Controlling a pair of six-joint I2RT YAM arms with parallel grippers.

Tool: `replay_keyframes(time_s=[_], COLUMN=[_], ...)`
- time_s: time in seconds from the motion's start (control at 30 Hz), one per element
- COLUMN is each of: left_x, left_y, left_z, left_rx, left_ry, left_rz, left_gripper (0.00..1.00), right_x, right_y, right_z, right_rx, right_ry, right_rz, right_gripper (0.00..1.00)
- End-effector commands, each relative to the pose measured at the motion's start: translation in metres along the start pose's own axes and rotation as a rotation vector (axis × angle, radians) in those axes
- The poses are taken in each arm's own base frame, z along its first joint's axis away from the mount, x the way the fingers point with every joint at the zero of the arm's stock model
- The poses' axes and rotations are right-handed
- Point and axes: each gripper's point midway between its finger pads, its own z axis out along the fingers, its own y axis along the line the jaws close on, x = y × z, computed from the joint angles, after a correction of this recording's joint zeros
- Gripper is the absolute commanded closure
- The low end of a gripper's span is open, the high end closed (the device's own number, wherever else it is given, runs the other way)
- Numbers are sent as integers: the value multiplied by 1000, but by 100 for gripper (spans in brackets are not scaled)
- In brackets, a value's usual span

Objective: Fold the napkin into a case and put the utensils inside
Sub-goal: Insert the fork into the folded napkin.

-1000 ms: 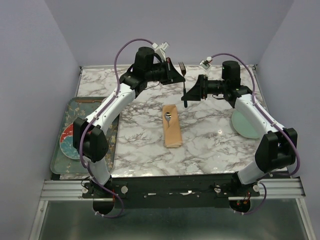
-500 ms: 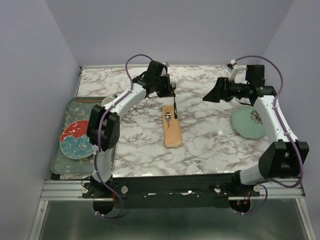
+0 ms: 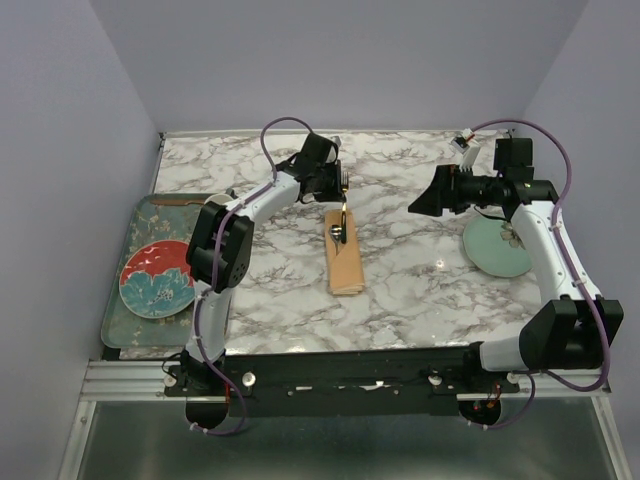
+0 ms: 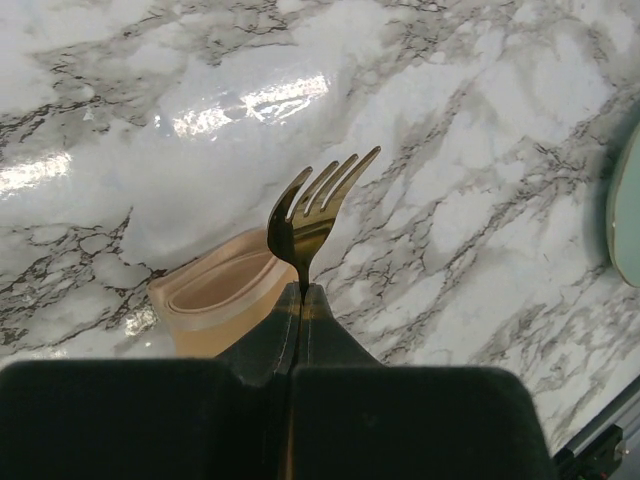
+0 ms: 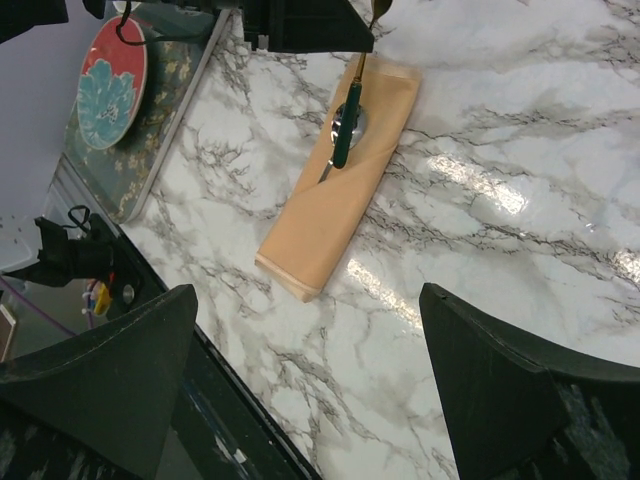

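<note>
The peach-orange napkin lies folded as a narrow case in the middle of the marble table. A spoon's bowl shows at its far, open end. My left gripper hangs just beyond that end, shut on a fork just below its gold head. In the left wrist view the tines stick out past the gripper, with the case's mouth beneath. The fork's dark handle reaches down onto the case beside the spoon. My right gripper stands open and empty, off to the right.
A mint plate lies at the right of the table under the right forearm. A green patterned tray at the left edge carries a red and blue plate. The table's near edge and frame show close below the case.
The right gripper has opened a little wider and drawn back to the right. The left arm has carried the fork from the far side down to the case's open end.
</note>
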Motion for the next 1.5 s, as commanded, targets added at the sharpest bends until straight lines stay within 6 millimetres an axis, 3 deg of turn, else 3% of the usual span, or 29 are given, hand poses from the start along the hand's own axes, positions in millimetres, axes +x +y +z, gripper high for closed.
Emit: replay_keyframes(time_s=[0.0,0.6,1.47], left_x=[-14,30,75], left_y=[8,0,-2], left_z=[8,13,-7], left_rx=[-40,-4,-29], left_ry=[-53,77,165], left_rz=[36,-66,-136], left_gripper=[100,100,100], right_x=[5,5,18], right_y=[0,-1,5], right_z=[-6,-2,-6], right_rx=[20,-6,-25], right_ry=[6,22,40], right_rz=[1,14,10], right_gripper=[0,0,0])
